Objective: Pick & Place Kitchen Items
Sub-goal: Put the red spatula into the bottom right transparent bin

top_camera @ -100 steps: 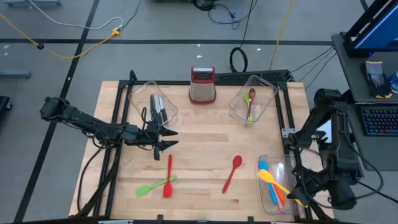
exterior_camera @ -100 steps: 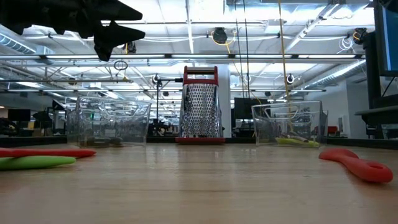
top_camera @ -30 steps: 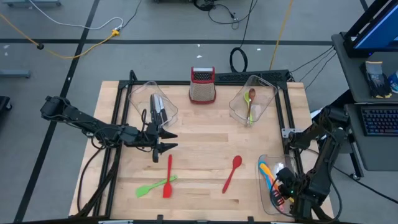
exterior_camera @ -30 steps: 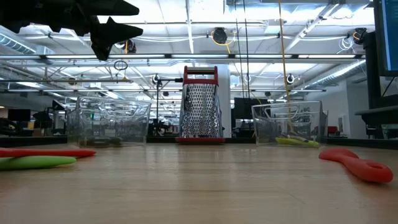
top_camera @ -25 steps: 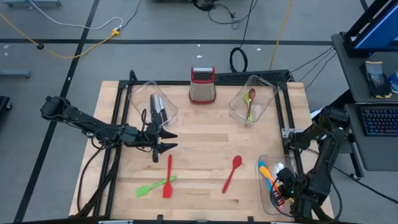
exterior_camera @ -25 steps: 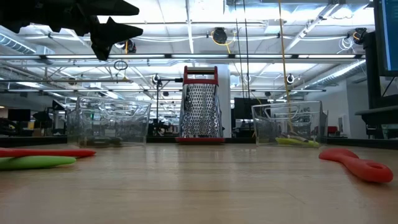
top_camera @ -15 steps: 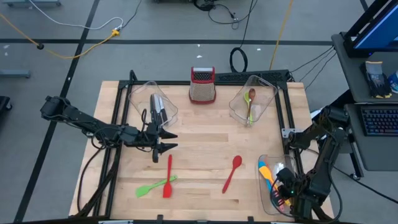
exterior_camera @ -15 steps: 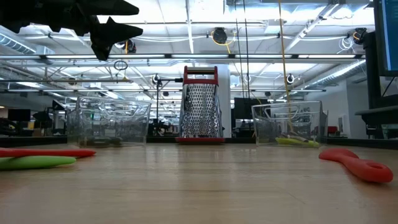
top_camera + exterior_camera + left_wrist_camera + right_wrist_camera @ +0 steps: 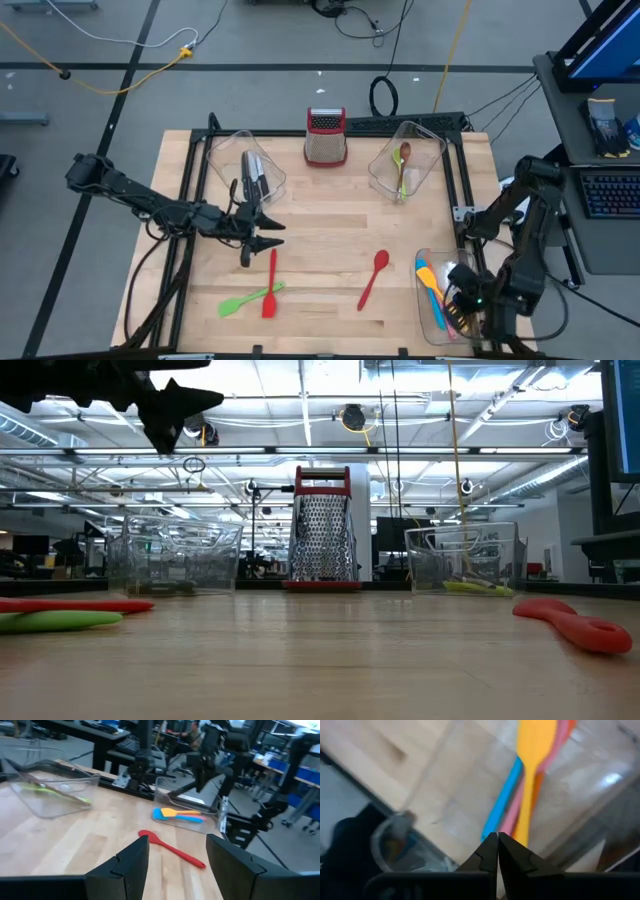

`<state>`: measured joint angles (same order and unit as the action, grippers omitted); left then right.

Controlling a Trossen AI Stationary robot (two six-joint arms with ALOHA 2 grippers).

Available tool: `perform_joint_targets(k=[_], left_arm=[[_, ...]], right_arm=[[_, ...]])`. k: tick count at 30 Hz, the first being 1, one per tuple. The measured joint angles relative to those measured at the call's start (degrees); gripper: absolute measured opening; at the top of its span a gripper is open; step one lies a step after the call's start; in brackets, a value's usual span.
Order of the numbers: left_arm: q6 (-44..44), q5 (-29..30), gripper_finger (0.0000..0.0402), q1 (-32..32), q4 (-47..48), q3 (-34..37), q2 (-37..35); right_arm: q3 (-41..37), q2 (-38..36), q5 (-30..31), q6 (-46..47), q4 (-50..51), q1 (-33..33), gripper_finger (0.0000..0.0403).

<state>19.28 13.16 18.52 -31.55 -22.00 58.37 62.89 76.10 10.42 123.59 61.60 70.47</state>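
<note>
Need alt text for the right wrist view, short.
The right gripper, fingers shut and empty, hangs over a clear plastic bin on the wooden table. In the bin lie a yellow spatula, a blue spatula and a pink spatula, side by side and overlapping.

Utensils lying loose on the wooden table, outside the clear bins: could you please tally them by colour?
Red: 2, the long red spoon and the slim red utensil
Green: 1, the flat green spatula
Total: 3
</note>
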Motion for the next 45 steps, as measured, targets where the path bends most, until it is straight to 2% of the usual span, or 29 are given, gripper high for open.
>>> perform_joint_targets(k=[3,8,11,15,21,25,29,33,39,45], left_arm=[[0.1,-1.1,0.0203,0.4,0.0,0.0,0.0],[1.4,-1.1,0.0202,1.1,0.0,0.0,0.0],[1.7,-1.1,0.0202,1.2,0.1,0.0,0.0],[1.7,-1.1,0.0202,1.2,0.9,0.0,0.0],[-6.5,-1.1,0.0202,2.7,5.8,0.0,0.0],[-12.2,-1.0,0.0202,4.3,10.3,0.0,0.0],[-15.8,2.2,0.0202,6.2,14.7,0.0,0.0],[-17.4,6.7,0.0202,8.1,19.3,0.0,0.3],[-20.5,8.0,0.0202,10.2,20.5,-0.8,5.8],[-20.7,7.9,0.0202,10.5,27.3,-5.2,13.2]], right_arm=[[0.0,-3.1,4.9,-1.7,-0.1,1.1,0.0008],[0.0,-7.1,18.8,-9.1,-0.6,3.1,0.0002],[0.0,-8.4,25.9,-16.5,-2.3,3.3,0.0003],[0.0,-9.1,32.3,-29.1,-6.1,3.3,0.0001],[0.0,-9.1,43.2,-45.5,-8.3,3.0,0.0003],[0.0,-9.2,53.0,-53.7,-8.2,3.0,0.0004],[0.0,-10.3,61.4,-61.3,-7.9,2.7,0.0004],[0.0,-13.2,62.9,-65.8,-7.0,1.4,0.0004],[0.0,-19.7,60.0,-68.2,-1.3,-0.4,0.0004],[0.0,-25.0,60.0,-81.2,-2.1,-1.6,0.0004]])
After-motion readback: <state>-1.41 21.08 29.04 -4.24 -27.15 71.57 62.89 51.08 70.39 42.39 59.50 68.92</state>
